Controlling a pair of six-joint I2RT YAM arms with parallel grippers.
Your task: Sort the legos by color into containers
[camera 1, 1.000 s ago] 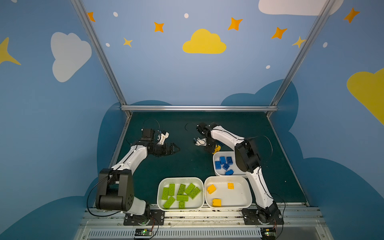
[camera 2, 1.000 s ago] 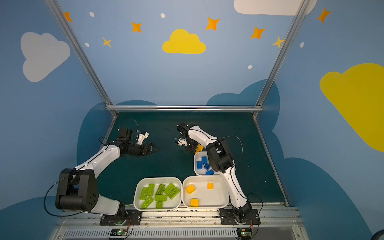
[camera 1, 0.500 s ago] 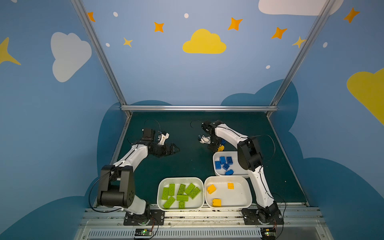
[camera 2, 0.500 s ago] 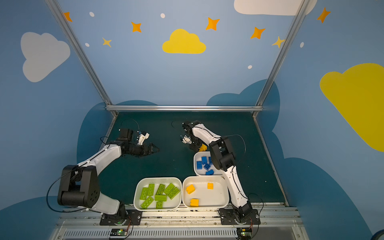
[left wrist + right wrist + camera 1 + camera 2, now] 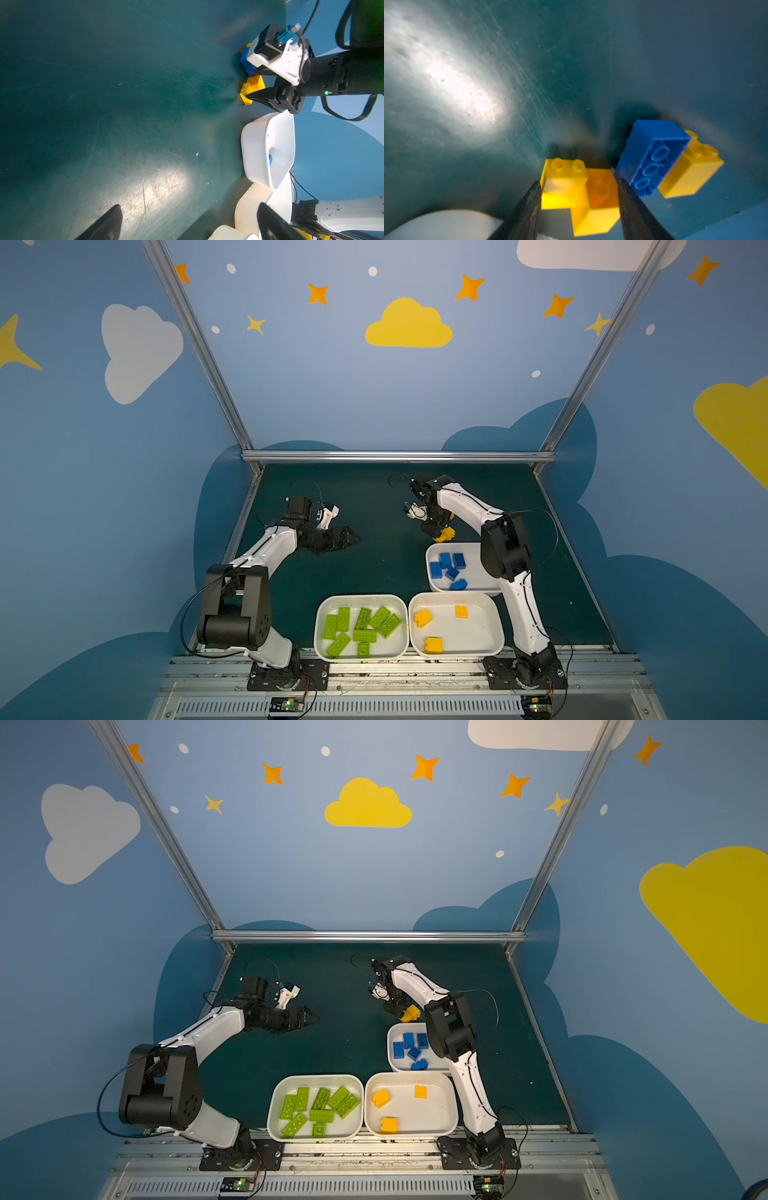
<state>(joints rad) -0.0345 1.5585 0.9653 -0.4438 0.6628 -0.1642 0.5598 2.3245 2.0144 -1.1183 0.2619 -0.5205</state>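
Just beyond the far tray (image 5: 471,551), right gripper (image 5: 579,181) straddled two yellow bricks (image 5: 560,193), grip uncertain, left gripper (image 5: 189,205) gaped empty

Dark green table (image 5: 374,497), scuffed, w/ glare patch. Behind table: alu. frame bar (image 5: 395,456); blue wall (image 5: 332,385) above w/ yellow cloud (image 5: 407,325), orange stars (image 5: 318,294).

Dark green table (image 5: 353,986), near edge: green tray (image 5: 274,1096) holding a cluster of lime-green legos (image 5: 318,1110), touching the yellow tray (image 5: 451,1104) beside it, which holds three yellow legos (image 5: 381,1097) lying apart. Behind the yellow tray: blue tray (image 5: 391,1052) with blue legos (image 5: 409,1046), partly covered by the right arm. Just beyond it, loose yellow legos (image 5: 411,1014) on the table with the right gripper (image 5: 400,1011) at them, jaws too small to read; left gripper (image 5: 311,1017) well apart, pointing toward the middle.
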